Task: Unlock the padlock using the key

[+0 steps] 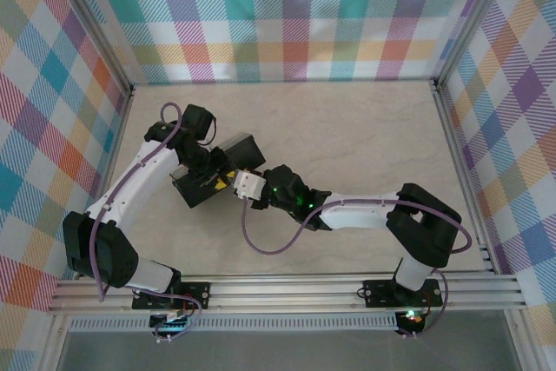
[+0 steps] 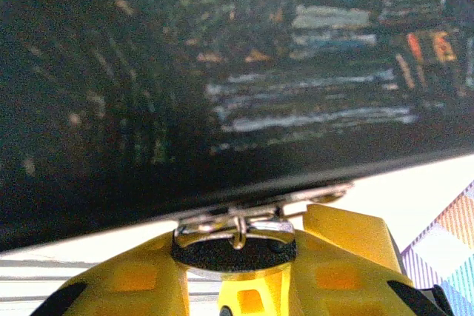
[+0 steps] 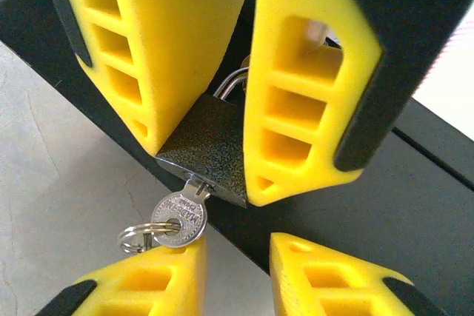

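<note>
Padlock [image 3: 207, 146] hangs by its shackle at the right edge of dark box [image 1: 246, 150], left of table [image 1: 365, 128] centre. L gripper [image 3: 204, 166] pinches the lock body btwn its yellow fingers [image 3: 296, 101]. Key [image 3: 180, 217] sits in the keyhole at the lock's bottom, w/ ring [image 3: 133, 238] on its head. R gripper [image 3: 237, 248] is just beside it, finger pads [image 3: 152, 279] spread, nothing btwn them. Key head prob. touches one tip, hard to tell.
</note>
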`<state>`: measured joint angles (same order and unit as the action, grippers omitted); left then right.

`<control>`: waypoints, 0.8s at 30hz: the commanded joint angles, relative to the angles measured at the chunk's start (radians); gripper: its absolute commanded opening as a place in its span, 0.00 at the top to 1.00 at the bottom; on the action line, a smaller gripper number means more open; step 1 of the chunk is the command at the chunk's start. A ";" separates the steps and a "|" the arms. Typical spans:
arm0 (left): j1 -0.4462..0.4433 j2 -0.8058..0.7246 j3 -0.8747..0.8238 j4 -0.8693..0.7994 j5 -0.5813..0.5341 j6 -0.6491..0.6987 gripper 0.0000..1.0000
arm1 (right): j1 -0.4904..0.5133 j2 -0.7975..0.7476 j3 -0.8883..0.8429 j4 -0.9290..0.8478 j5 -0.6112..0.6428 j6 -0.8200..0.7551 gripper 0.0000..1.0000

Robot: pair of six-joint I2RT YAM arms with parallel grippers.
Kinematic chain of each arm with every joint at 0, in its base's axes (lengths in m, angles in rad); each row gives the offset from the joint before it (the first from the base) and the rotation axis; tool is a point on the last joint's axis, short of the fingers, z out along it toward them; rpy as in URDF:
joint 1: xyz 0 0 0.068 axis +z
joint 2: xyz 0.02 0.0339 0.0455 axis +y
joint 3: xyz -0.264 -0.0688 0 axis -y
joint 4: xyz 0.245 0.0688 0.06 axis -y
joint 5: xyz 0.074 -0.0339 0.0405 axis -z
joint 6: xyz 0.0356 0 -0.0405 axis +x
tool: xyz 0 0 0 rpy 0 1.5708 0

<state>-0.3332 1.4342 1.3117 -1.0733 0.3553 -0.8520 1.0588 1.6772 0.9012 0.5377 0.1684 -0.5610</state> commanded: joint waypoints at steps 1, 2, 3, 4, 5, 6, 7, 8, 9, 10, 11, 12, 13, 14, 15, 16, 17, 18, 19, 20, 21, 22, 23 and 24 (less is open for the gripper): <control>-0.005 0.006 0.034 -0.002 0.025 -0.013 1.00 | 0.029 0.015 0.013 0.053 -0.011 -0.014 0.71; -0.006 0.007 0.035 -0.003 0.025 -0.013 1.00 | 0.030 0.015 0.013 0.058 -0.009 -0.016 0.71; -0.006 0.006 0.035 -0.004 0.025 -0.014 1.00 | 0.034 0.017 0.014 0.056 -0.009 -0.017 0.71; -0.004 0.006 0.034 -0.004 0.024 -0.013 1.00 | 0.037 0.016 0.014 0.057 -0.008 -0.020 0.71; -0.004 0.006 0.034 -0.004 0.024 -0.013 1.00 | 0.039 0.016 0.013 0.060 -0.005 -0.022 0.71; -0.004 0.006 0.035 -0.004 0.024 -0.015 1.00 | 0.042 0.014 0.012 0.059 -0.006 -0.023 0.71; -0.004 0.005 0.035 -0.004 0.024 -0.015 1.00 | 0.044 0.012 0.012 0.056 -0.008 -0.023 0.71; -0.004 0.007 0.035 -0.004 0.024 -0.015 1.00 | 0.047 0.011 0.012 0.056 -0.007 -0.023 0.71; -0.004 0.006 0.038 -0.004 0.024 -0.015 1.00 | 0.050 0.007 0.009 0.057 -0.006 -0.022 0.71; -0.004 0.007 0.040 -0.004 0.025 -0.016 1.00 | 0.053 0.003 0.007 0.059 -0.007 -0.022 0.71; -0.004 0.008 0.043 -0.005 0.025 -0.016 1.00 | 0.056 0.000 0.003 0.057 -0.007 -0.022 0.71; -0.003 0.008 0.046 -0.005 0.024 -0.016 1.00 | 0.059 -0.003 -0.001 0.056 -0.007 -0.022 0.71; -0.002 0.009 0.047 -0.005 0.027 -0.018 1.00 | 0.062 -0.008 -0.006 0.052 -0.010 -0.023 0.71; 0.002 0.010 0.050 -0.005 0.032 -0.018 1.00 | 0.065 -0.011 -0.010 0.050 -0.012 -0.025 0.71; 0.005 0.011 0.054 -0.005 0.036 -0.018 1.00 | 0.071 -0.015 -0.018 0.049 -0.012 -0.026 0.71; 0.006 0.011 0.059 -0.006 0.036 -0.016 1.00 | 0.070 -0.019 -0.027 0.055 -0.012 -0.025 0.71; 0.006 0.013 0.062 -0.008 0.036 -0.016 1.00 | 0.071 -0.021 -0.031 0.057 -0.011 -0.024 0.71; 0.008 0.014 0.065 -0.011 0.037 -0.014 1.00 | 0.070 -0.022 -0.036 0.057 -0.007 -0.023 0.71; 0.008 0.014 0.068 -0.014 0.037 -0.014 1.00 | 0.070 -0.018 -0.037 0.059 -0.002 -0.025 0.71; 0.008 0.014 0.069 -0.014 0.037 -0.013 1.00 | 0.070 -0.017 -0.038 0.063 0.001 -0.028 0.71; 0.008 0.014 0.069 -0.014 0.038 -0.013 1.00 | 0.070 -0.017 -0.036 0.063 0.003 -0.027 0.71; 0.008 0.014 0.068 -0.014 0.040 -0.013 1.00 | 0.070 -0.017 -0.032 0.069 0.006 -0.026 0.71; 0.008 0.014 0.067 -0.014 0.042 -0.013 1.00 | 0.070 -0.018 -0.028 0.068 0.006 -0.025 0.71; 0.009 0.013 0.065 -0.013 0.042 -0.015 1.00 | 0.070 -0.019 -0.025 0.071 0.007 -0.025 0.71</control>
<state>-0.3309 1.4525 1.3342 -1.1168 0.3508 -0.8558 1.1152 1.6836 0.8783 0.5659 0.1944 -0.5701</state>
